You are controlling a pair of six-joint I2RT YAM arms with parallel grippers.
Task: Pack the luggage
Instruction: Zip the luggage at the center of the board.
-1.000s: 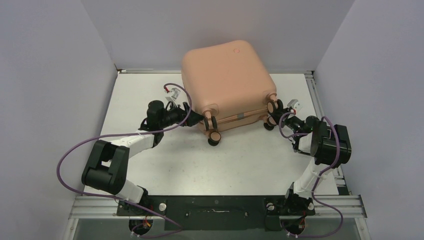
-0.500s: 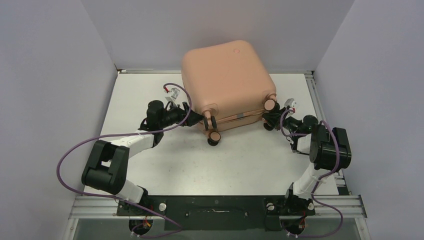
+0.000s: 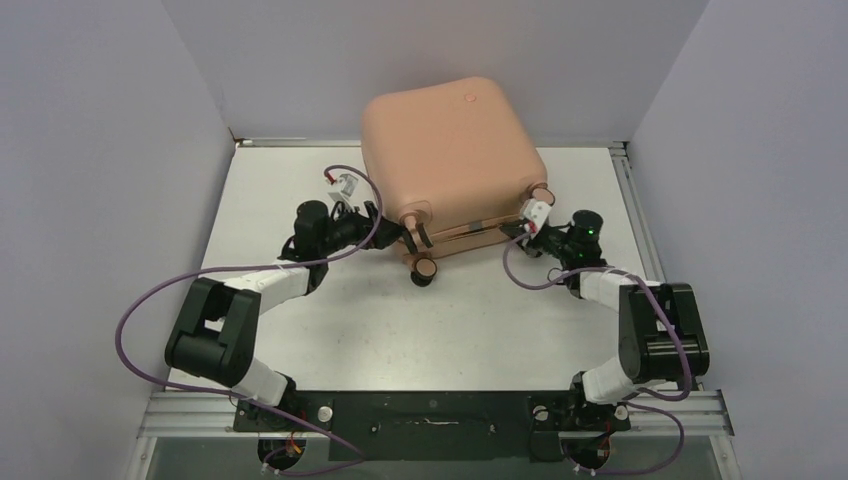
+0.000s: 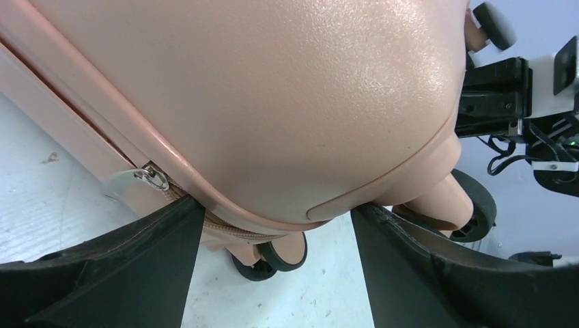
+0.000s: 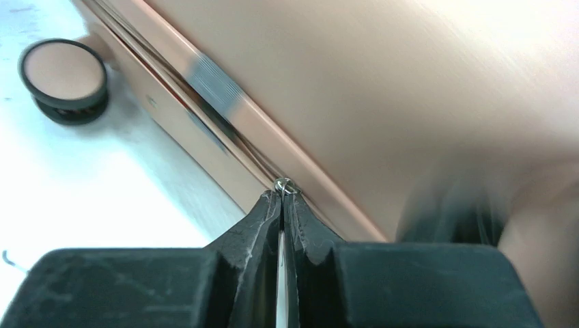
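So your luggage (image 3: 455,155) is lying closed at the back middle of the table (image 3: 330,320), wheel end toward the arms, lid half slightly raised at the seam. Your right gripper (image 5: 282,205) has its fingers pressed together, pinching a small metal zipper pull (image 5: 284,184) right on the zipper line. Your left gripper (image 4: 276,225) is spread wide around the near-left corner of the shell, with another silver pull tab (image 4: 153,179) just beside its left finger (image 4: 116,273).

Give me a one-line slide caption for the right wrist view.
Right gripper fingers pinched shut at a small metal zipper pull on the seam of the closed peach luggage.
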